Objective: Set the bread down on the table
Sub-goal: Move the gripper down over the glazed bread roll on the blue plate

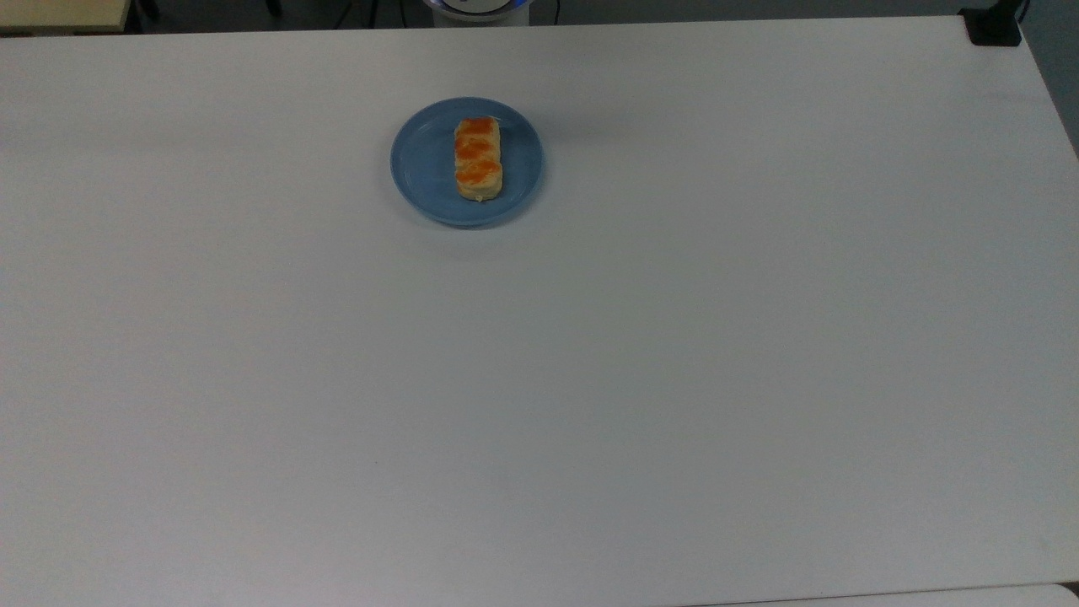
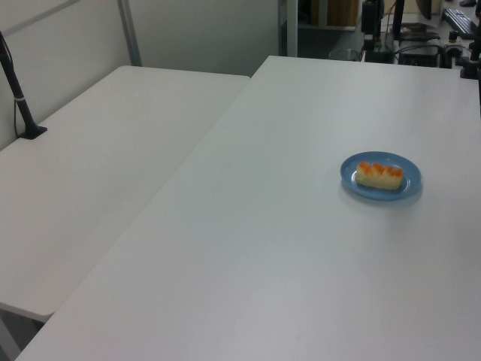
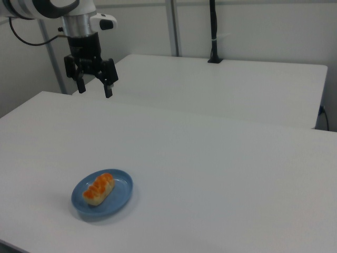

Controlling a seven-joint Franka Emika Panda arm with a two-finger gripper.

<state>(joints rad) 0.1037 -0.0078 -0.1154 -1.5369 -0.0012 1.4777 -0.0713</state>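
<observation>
Right view shows the gripper (image 3: pixel 94 89) spread empty, high above the table (image 3: pixel 210 158); descend squarely over the bread (image 3: pixel 99 188) on the plate (image 3: pixel 118 197) near the table's edge; pinch its long sides gently.

One bread, one plate, one arm, two tables.

A single bread (image 1: pixel 478 158) with three orange-brown bumps on top lies on the one blue plate (image 1: pixel 421 164). There are two white tables: the table (image 1: pixel 590 379) carrying the plate, and a second table (image 2: pixel 98 173) standing edge to edge beside it. One robot arm (image 3: pixel 52 8) hangs above the table's far edge in the right view, ending in one gripper (image 3: pixel 95 91) with two black fingers (image 3: pixel 108 90) spread apart. One black pole (image 3: pixel 213 31) stands upright at the far edge of the second table.
</observation>
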